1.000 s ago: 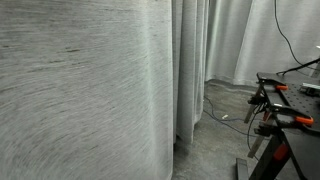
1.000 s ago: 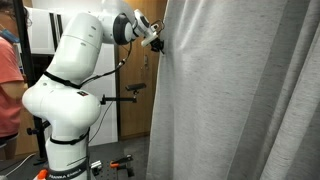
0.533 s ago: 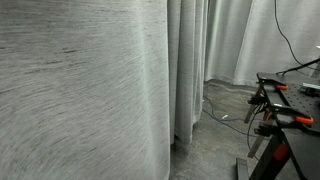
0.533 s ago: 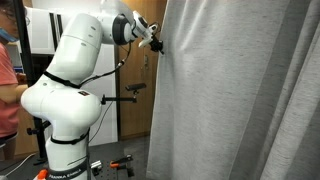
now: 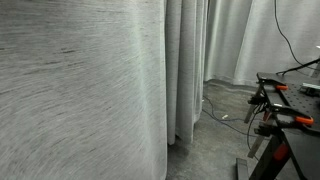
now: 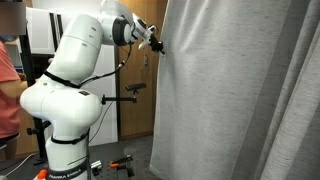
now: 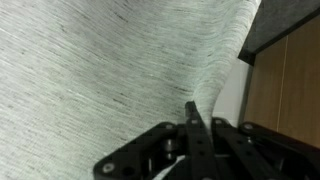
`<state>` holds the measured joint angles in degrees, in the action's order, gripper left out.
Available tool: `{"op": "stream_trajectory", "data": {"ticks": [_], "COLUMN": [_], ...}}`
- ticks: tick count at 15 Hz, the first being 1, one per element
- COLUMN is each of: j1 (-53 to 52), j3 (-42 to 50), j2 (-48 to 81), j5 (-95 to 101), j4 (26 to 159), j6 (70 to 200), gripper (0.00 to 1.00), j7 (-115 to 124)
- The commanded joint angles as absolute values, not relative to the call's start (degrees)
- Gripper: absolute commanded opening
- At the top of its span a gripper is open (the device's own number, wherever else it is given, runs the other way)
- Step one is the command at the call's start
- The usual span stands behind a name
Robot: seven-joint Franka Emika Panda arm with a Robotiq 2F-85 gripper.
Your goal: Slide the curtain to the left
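Note:
The curtain (image 6: 235, 90) is a tall off-white fabric with fine horizontal streaks. It fills most of an exterior view (image 5: 80, 95) and the wrist view (image 7: 100, 70). My gripper (image 6: 158, 43) is at the curtain's edge, high up, on the end of the white arm (image 6: 75, 80). In the wrist view the black fingers (image 7: 195, 125) are closed together with a fold of the curtain's edge pinched between them.
Smoother white sheer drapes (image 5: 235, 40) hang behind. A black workbench with orange clamps (image 5: 285, 115) stands on the grey floor. A person in a red shirt (image 6: 8, 85) stands beside the robot base. Wooden cabinet doors (image 7: 290, 80) lie past the curtain edge.
The curtain's edge has shifted slightly left in the close exterior view. The gripper has moved a little with the fabric still held.

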<state>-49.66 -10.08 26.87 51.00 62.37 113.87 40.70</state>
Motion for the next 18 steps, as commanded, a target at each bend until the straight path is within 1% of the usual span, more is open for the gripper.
{"op": "stream_trajectory", "data": {"ticks": [1, 11, 18], "j1": [-50.8, -51.0, -51.8], "j3": [-10.4, -10.4, -9.7], "j2": [30.3, 30.4, 30.7], "j5": [51.1, 51.7, 53.5], "j4": [62.5, 62.4, 62.3], "j6": [114.0, 113.4, 112.9], "gripper": [0.01, 0.01, 0.01], "j7": [43.6, 44.5, 50.9]}}
